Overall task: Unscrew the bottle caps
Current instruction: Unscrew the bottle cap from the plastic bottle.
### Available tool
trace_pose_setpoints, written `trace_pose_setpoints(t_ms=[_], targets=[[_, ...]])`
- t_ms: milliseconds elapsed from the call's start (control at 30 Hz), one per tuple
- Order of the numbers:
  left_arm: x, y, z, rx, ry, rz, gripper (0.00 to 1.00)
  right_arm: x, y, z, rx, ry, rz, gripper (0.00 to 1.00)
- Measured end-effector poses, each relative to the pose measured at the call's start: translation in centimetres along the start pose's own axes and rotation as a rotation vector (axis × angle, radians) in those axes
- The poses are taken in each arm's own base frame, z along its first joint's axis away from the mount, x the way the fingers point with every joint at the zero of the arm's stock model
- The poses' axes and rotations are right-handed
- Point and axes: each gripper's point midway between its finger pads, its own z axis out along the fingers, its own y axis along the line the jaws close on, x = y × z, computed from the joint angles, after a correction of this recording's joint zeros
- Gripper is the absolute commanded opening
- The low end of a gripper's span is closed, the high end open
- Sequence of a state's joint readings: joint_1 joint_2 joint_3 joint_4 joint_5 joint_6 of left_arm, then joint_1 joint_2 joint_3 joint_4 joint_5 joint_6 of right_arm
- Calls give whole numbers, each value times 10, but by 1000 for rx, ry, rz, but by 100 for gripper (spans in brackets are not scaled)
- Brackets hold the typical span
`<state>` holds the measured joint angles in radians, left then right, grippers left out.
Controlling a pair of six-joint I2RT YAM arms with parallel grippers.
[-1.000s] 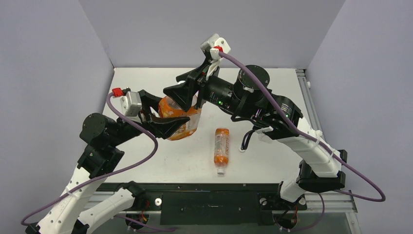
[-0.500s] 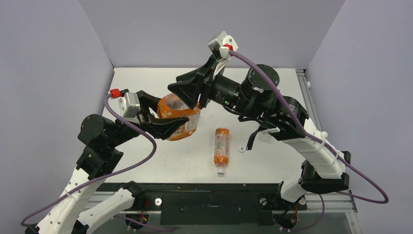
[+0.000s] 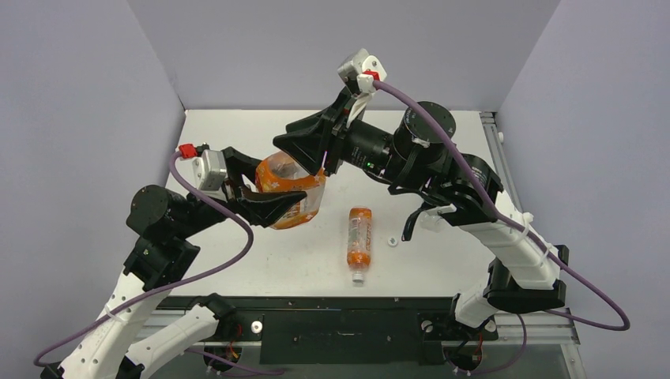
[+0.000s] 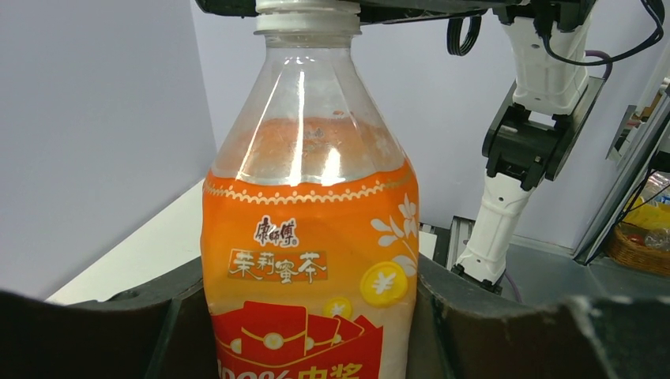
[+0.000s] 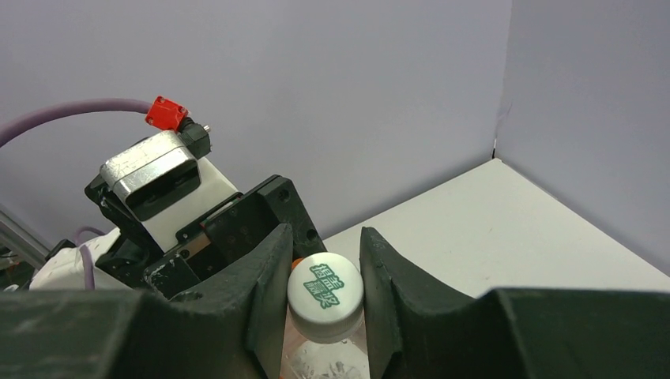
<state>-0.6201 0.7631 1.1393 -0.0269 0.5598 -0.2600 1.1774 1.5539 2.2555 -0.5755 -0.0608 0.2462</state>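
Observation:
My left gripper is shut on the wide squarish orange bottle, holding it above the table. In the left wrist view the black jaws press both sides of that bottle's label. Its white cap carries a green mark on top. My right gripper reaches in from above and is shut on this cap, with a finger against each side. The same cap sits at the top edge of the left wrist view. A slim orange bottle lies on the table, its white cap pointing at the near edge.
A small loose white cap lies on the table just right of the slim bottle. Grey walls enclose the table on the left, back and right. The right arm's purple cable arcs over the table's right side.
The right gripper has shifted slightly over the bottle's top and its jaws have closed onto the cap. The left gripper and the bottle have stayed in place.

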Motion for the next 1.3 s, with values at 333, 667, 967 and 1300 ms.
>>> trace_pose_setpoints(t_ms=[333,667,967,1300], targets=[[-4,-26,-2,124,16,-77,0,-1,20,-12,-210,33,-15,0],[-33,-89,-21,420,30,-139,0,-23,103,-48,-768,-63,34,0],[-34,-97,-24,464,38,-142,0,-28,98,-45,-752,-45,40,77],[-18,-54,-10,244,8,-42,0,-50,42,-40,-118,-152,-95,81]])
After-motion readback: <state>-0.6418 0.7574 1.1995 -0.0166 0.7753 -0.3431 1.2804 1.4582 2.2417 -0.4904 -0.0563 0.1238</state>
